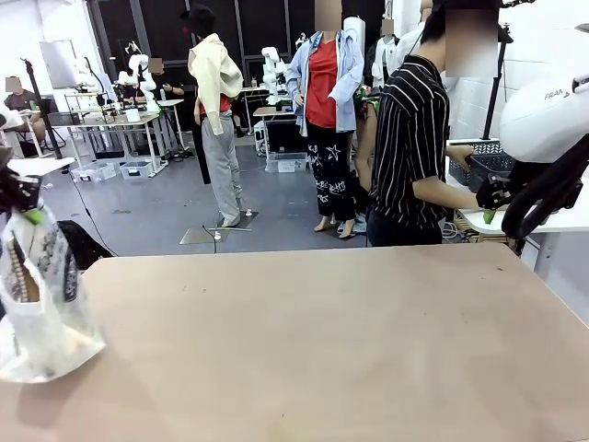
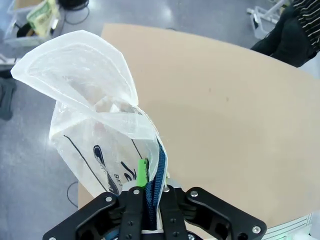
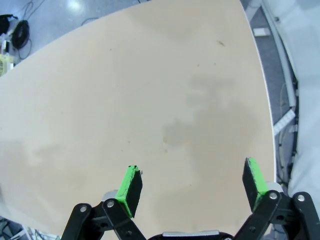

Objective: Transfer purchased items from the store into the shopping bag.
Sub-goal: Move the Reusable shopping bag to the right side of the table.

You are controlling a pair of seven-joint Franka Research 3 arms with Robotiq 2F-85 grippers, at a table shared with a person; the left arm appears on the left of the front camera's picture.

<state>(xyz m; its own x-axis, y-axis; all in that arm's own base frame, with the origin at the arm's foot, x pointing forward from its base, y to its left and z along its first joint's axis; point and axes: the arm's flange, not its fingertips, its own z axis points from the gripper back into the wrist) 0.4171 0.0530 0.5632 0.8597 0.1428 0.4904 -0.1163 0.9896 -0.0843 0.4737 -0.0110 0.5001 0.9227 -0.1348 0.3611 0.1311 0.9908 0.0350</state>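
Closest to my front camera is the shopping bag [image 1: 41, 295], held at the near left edge of the table [image 1: 350, 341]. It's translucent whitish plastic, crumpled, with dark lettering on its side and something tan-brown showing through the wall. From my left wrist camera I see its mouth flared open in a wide pale lip, navy print below that, and a navy-blue strap handle [image 2: 156, 175] running down into my left gripper [image 2: 150, 192]. That gripper is pinched tight on the handle, one green pad [image 2: 142, 172] showing beside the strap. In the front view it sits just above the bag's top.

My right gripper [image 3: 192, 182] hangs above the bare table surface, its jaws spread wide with nothing between the green pads [image 3: 131, 186]. In the front view that arm comes in high at the right edge, off beyond the table's far right corner.

Past the far edge a person [image 1: 414, 138] in a dark striped shirt stands turned toward a side counter on the right, one hand [image 1: 460, 155] reaching at a dark mesh basket [image 1: 483, 166] there. The broad middle of the table lies open between the bag and the right arm.
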